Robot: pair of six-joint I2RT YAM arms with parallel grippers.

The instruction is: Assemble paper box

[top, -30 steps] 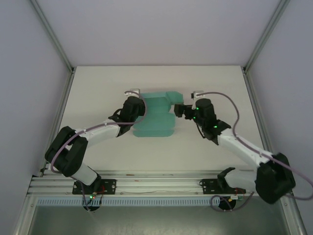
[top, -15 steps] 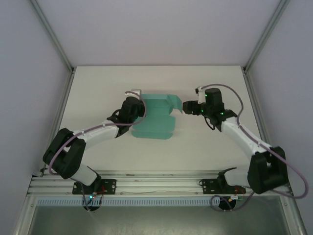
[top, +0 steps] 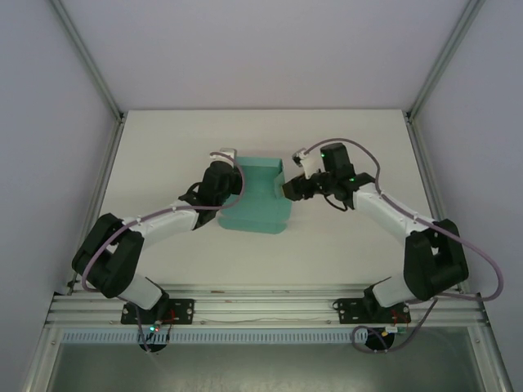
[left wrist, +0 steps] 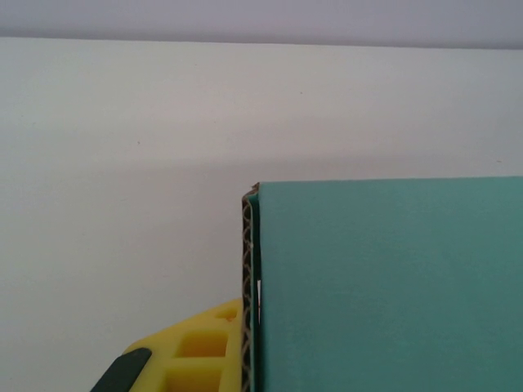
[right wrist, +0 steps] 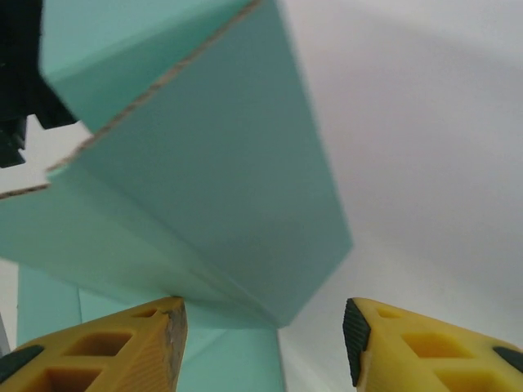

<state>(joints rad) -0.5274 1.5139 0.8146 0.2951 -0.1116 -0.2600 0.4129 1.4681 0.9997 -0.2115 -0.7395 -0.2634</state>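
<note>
Pincers: left pincer [top: 234, 171] is pinched narrow on the teal-green thin-card paper box [top: 257, 202], at the box's left edge. Left wrist view: one yellow finger [left wrist: 196, 353] sits flush against the card's raw corrugated edge, green panel running off to the right of it; 2nd finger hidden behind the card. right pincer [top: 288, 189] is roughly half spread, not gripping anything: its yellow fingers [right wrist: 122, 343] stand apart w/ a folded corner of the box dipping toward the gap betw them. Left-hand finger is at the flap's lower crease, touching or just shy, can't tell; right-hand finger is clear of the card, white matte table top [right wrist: 425, 122] behind it. Box sits betw the two pincer tips, left pincer on its left edge, right pincer at its right side near the far corner. Box is part-folded: panel w/ rounded corners is held up off the table top on the near side of both pincers, toward the arm bases; a wall stands up at the far end. Seen from the right pincer, the flap rises ahead and leans over its left-hand finger, brown cut edge showing.
</note>
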